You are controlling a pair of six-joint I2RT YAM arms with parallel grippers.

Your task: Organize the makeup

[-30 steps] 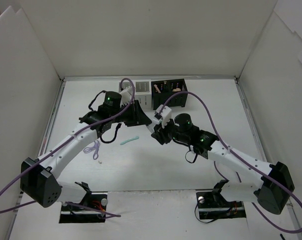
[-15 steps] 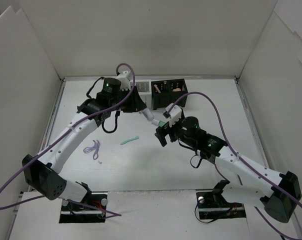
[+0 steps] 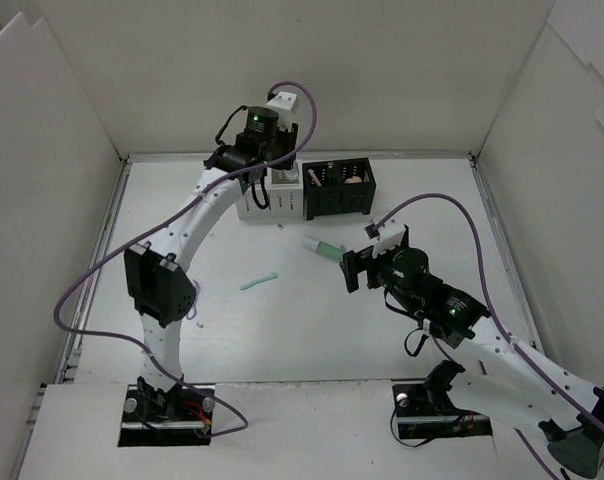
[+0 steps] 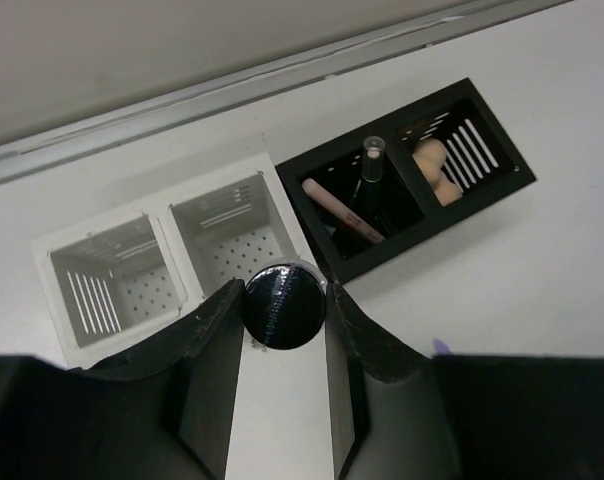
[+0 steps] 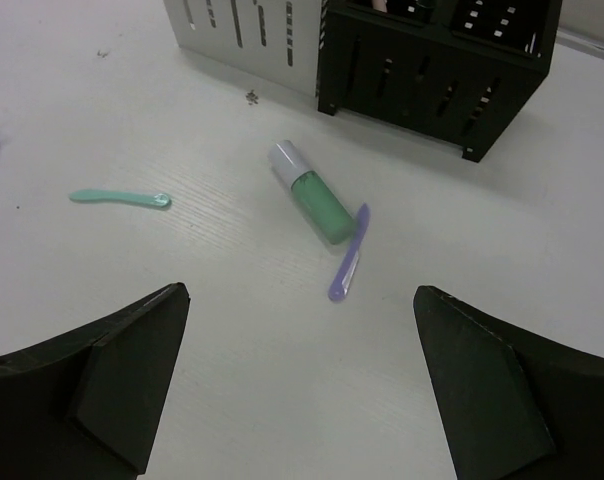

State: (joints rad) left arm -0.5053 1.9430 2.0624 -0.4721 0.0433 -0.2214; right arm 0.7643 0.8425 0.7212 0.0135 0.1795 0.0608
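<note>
While left gripper (image 4: 282,318) clamps black-capped vial (image 4: 284,303) over near edge of white box (image 4: 172,250), apparently for slotting, right gripper (image 5: 300,292) hovers spread wide above mint-green tube (image 5: 317,200) and touching purple stick (image 5: 347,258), both lying near black box (image 4: 432,232); mint stick (image 5: 120,198) lies further left.

Left arm: stretched far out toward 1 o'clock, elbow raised, wrist bent downward.
Left hand (image 3: 265,170): pointing down, both fingers (image 4: 207,345) pressed against a round black cap (image 4: 285,308) held between them.
Right arm: reaching low toward 11 o'clock from its base.
Right hand (image 3: 354,268): tilted downward, fingers (image 5: 112,375) spread wide, holding nothing.
</note>
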